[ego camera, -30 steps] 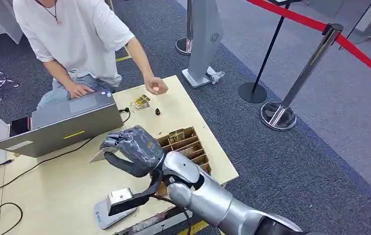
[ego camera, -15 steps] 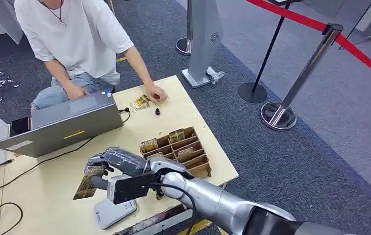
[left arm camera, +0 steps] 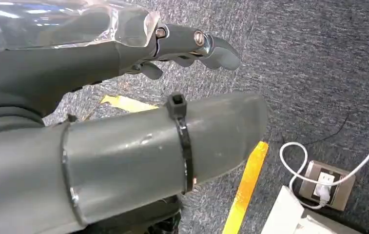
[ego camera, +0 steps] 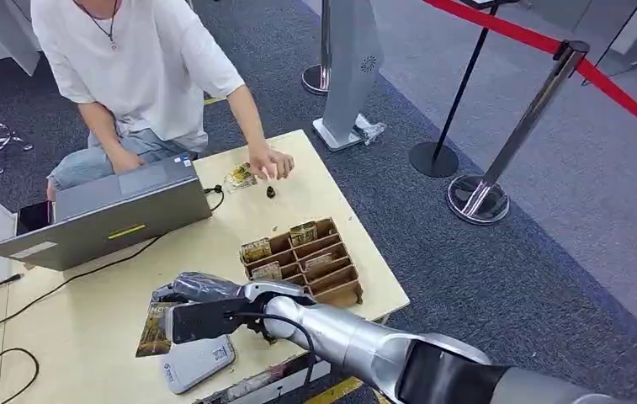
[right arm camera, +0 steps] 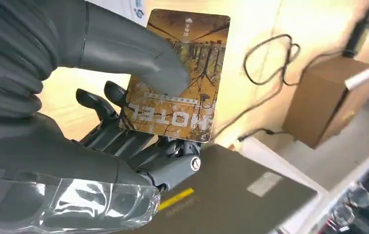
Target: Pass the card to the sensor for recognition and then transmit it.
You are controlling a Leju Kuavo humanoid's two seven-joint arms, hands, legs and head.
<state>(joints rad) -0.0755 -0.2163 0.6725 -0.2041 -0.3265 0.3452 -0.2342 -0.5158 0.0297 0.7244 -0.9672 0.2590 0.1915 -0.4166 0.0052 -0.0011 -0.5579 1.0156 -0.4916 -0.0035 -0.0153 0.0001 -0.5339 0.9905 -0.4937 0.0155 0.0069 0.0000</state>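
Item 1, my right hand (ego camera: 193,290): low over the near edge of the pale plywood table (ego camera: 96,303), thumb (right arm camera: 138,58) pressed on the face of a brown printed hotel card (right arm camera: 180,73), dark fingers (right arm camera: 124,141) behind it; the card is pinched between them.

Item 2, the card, head view (ego camera: 153,328): held just beside and partly over the grey-white flat card sensor (ego camera: 197,360), on the side away from the cardboard tray. I cannot tell whether card and sensor touch.

Item 3, card sensor: lying flat at the table's near edge, under my right forearm.

Item 4, brown cardboard divided tray (ego camera: 302,261): on the table beyond the sensor, several slots holding printed cards.

Item 5, grey open laptop (ego camera: 100,215): on the far side of the table from the sensor, lid back towards me.

Item 6, person in a white T-shirt (ego camera: 134,59): seated behind the laptop, one hand (ego camera: 271,162) resting on the table's far part next to a small loose pile of cards (ego camera: 239,177).

Item 7, my left hand (left arm camera: 182,44): hanging over dark grey carpet (left arm camera: 319,63), fingers lightly curled and apart from the thumb, holding nothing.

Item 8, chrome stanchion with red belt (ego camera: 517,126): on the carpet, well apart from the table.
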